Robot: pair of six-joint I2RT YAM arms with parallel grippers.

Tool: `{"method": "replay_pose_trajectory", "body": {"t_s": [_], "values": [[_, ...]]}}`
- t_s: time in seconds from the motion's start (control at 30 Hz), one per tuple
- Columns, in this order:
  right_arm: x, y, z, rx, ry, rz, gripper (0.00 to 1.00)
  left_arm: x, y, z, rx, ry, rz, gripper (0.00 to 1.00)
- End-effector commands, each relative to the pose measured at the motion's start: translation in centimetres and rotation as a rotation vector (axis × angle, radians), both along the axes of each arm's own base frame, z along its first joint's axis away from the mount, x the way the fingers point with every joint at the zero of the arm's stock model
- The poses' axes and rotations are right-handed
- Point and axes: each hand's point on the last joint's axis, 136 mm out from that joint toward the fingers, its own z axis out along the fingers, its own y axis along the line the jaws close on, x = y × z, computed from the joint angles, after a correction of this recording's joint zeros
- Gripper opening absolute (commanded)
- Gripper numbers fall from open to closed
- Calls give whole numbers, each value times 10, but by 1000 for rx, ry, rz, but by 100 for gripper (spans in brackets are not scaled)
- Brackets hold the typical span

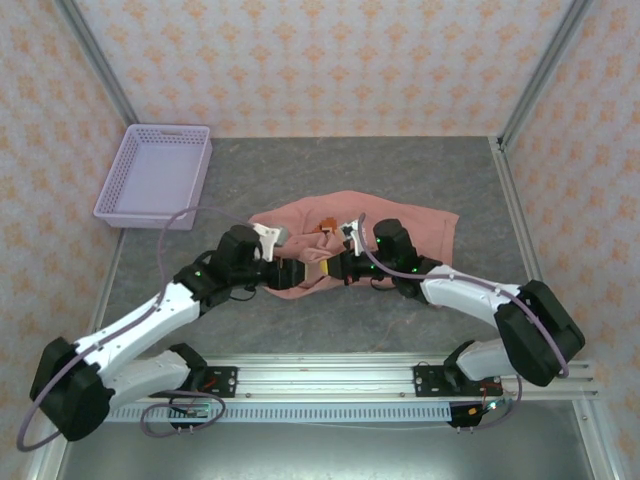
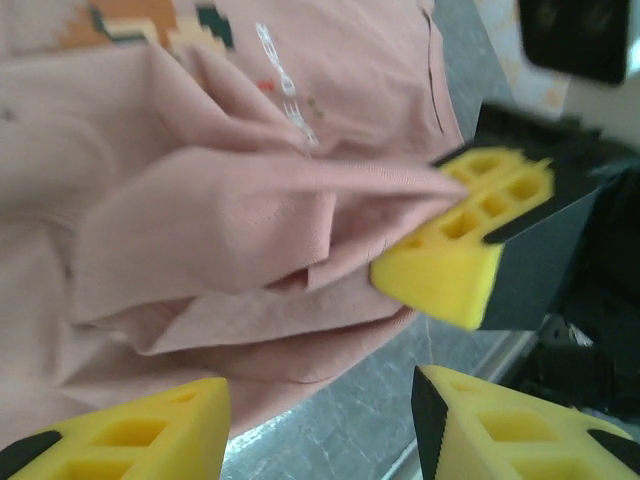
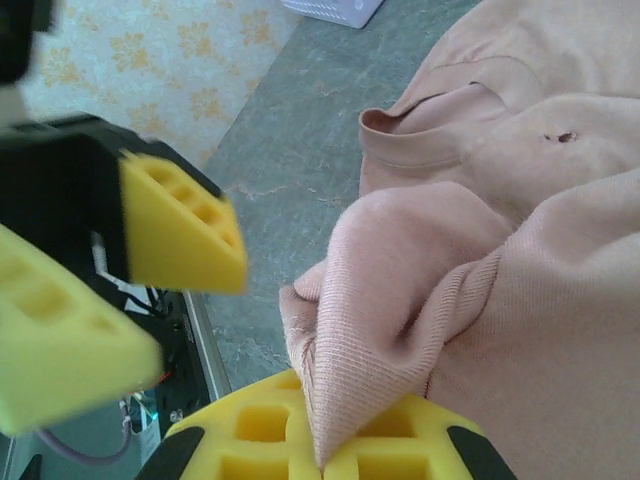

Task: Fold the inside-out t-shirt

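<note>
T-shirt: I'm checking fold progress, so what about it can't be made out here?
- Top external: the near edge of the t-shirt lies under the left gripper and the right gripper.
- Left wrist: the print is cut off by the top edge, and the cloth folds are blurred.
- Right wrist: the t-shirt runs off the right edge, and the left gripper's fingers are blurred.

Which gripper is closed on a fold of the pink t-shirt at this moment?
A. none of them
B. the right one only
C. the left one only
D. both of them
B: the right gripper has its fingers shut on a fold of the t-shirt, while the left gripper stands open and grips nothing.
</note>
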Motion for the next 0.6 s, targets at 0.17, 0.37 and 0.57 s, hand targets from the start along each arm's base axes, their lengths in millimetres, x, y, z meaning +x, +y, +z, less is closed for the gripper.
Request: {"method": "replay_pose_trajectory", "body": {"t_s": [0.17,0.37,0.57], "values": [[-2,0,16,12,-54,35,0,21,-35,6,-55,-44,-127,51],[-3,-5,9,-12,-60,29,0,30,-32,6,-28,-53,-117,39],[-3,-5,8,-15,-59,32,0,37,-27,3,-3,-56,-97,39]]}}
